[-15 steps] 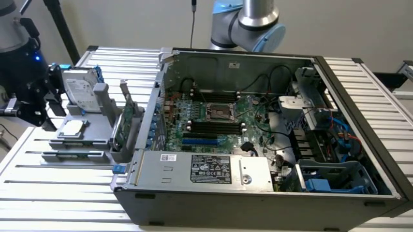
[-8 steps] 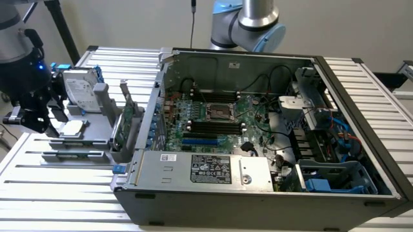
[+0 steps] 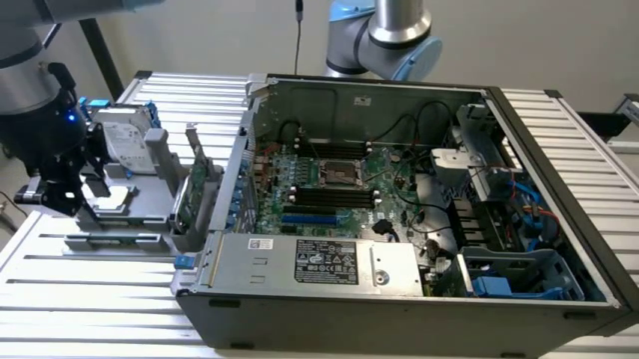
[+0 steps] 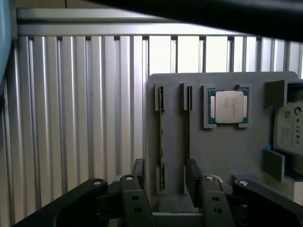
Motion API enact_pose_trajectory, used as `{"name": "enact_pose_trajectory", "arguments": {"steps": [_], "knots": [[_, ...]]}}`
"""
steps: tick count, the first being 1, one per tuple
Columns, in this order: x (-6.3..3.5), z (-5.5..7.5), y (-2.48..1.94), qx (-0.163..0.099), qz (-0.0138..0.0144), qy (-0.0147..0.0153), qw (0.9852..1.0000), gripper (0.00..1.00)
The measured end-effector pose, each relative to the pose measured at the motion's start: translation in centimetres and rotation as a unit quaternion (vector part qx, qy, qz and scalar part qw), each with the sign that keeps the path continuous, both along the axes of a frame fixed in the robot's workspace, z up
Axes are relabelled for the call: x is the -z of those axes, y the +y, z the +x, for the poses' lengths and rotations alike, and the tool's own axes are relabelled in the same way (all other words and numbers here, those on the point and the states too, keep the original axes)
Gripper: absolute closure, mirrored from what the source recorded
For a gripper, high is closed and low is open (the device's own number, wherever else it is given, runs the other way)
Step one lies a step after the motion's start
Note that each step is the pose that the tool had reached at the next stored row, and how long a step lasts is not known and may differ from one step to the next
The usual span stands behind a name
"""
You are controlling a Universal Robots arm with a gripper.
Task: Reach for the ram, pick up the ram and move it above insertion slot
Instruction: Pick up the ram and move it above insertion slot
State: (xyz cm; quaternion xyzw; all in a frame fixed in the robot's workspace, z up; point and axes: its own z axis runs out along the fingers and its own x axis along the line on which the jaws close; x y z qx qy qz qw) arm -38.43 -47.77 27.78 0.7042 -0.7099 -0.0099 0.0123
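Ram [image 4: 161, 137]: thin dark strip, edge-on | gripper [image 4: 165, 170]: jaws apart

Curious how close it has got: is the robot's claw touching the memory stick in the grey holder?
Apart. In the wrist view the claw is open, fingers either side of the memory stick, with bare grey holder showing between.

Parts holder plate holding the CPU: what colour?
Plain grey; the holder plate shows best in the wrist view.
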Motion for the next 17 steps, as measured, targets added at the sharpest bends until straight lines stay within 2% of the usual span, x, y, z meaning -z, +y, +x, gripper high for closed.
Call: {"name": "enact_pose_trajectory", "arguments": {"steps": [6, 12, 17], "knots": [[1.08, 0.1, -0.02, -0.003, 0.0000, 0.0000, 1.0000, 0.52], [2.19, 0.1, -0.02, -0.028, 0.0000, 0.0000, 0.9996, 0.52], [3.10, 0.1, -0.02, -0.033, 0.0000, 0.0000, 0.9995, 0.52]]}}
